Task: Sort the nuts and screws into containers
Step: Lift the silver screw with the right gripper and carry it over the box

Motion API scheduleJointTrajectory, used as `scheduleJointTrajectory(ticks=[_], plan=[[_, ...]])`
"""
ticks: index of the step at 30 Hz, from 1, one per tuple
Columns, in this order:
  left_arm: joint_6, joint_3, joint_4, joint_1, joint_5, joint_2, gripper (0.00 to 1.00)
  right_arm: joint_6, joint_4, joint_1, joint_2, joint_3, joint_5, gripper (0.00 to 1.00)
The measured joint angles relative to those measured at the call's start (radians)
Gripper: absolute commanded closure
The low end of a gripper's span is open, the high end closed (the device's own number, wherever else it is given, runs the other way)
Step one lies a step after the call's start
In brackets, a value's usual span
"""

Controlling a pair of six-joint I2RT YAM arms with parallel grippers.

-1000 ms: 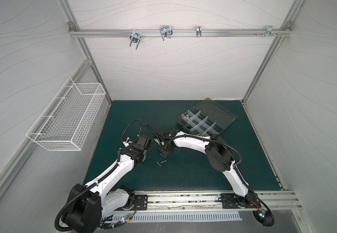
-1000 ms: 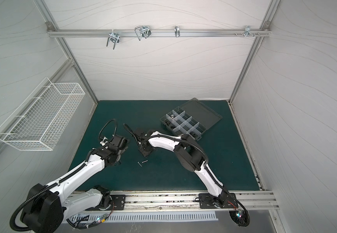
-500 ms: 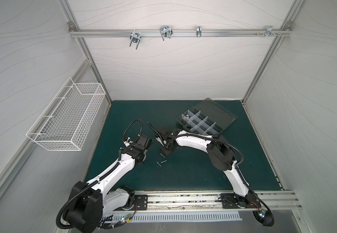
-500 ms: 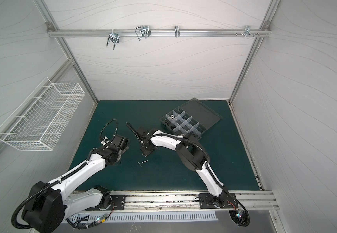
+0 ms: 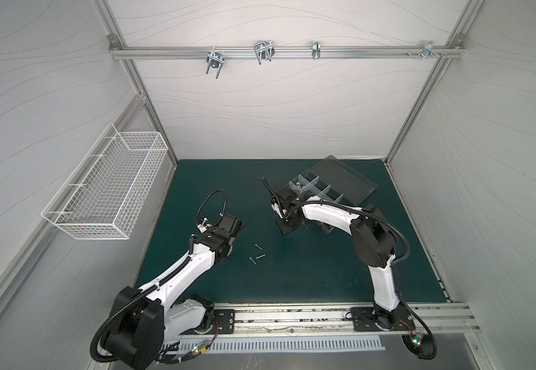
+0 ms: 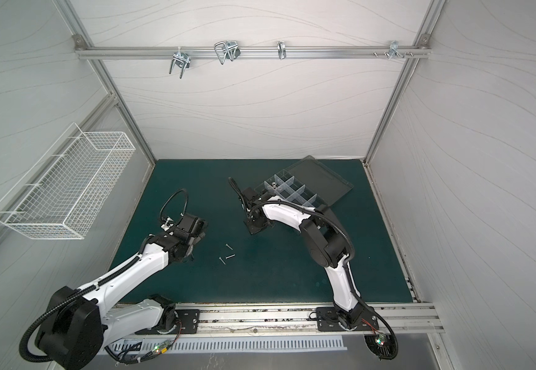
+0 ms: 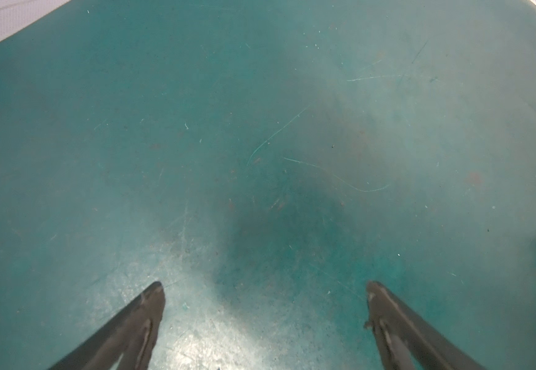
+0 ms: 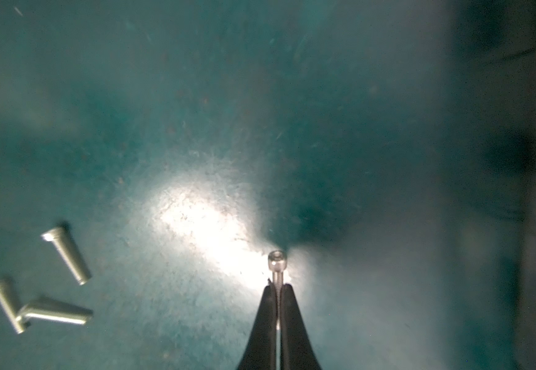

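1. Fingers [image 7: 138, 317] of the left gripper [image 7: 265, 286] stand spread wide and empty above bare green mat [image 7: 260, 128], apparently idle while the other arm works.
2. Three loose screws [image 5: 259, 257] lie on the mat between the arms, not yet sorted.
3. Right gripper [image 8: 278, 288] is pinched tight on a thin socket-head screw [image 8: 276, 261], shank between the pads and head protruding, presumably for carrying.
4. Organizer box [image 5: 319, 192] sits near, beyond this gripper, with its lid [image 5: 343, 182] laid open to receive parts.

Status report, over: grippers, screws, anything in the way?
Right gripper: jaws shut on one screw. Left gripper: jaws open, empty. Three screws loose on mat. Nothing seen blocking.
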Motion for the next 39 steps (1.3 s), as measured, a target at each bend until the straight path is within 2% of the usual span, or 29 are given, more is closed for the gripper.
scheduleJointTrajectory(ticks=[8,16,25,39], plan=[[0.000,0.000,0.000,0.000,0.003,0.000,0.01,0.001,0.001,-0.062,-0.109,-0.007,0.007,1.00],[0.008,0.000,0.003,0.001,0.016,0.006,0.01,0.001,0.000,-0.193,-0.151,-0.015,0.041,1.00],[0.021,0.000,0.008,0.001,0.022,0.015,0.01,0.001,0.000,-0.320,-0.152,-0.022,0.088,1.00],[0.028,0.004,0.013,0.001,0.037,0.036,0.01,-0.007,0.000,-0.407,-0.097,-0.010,0.122,1.00]])
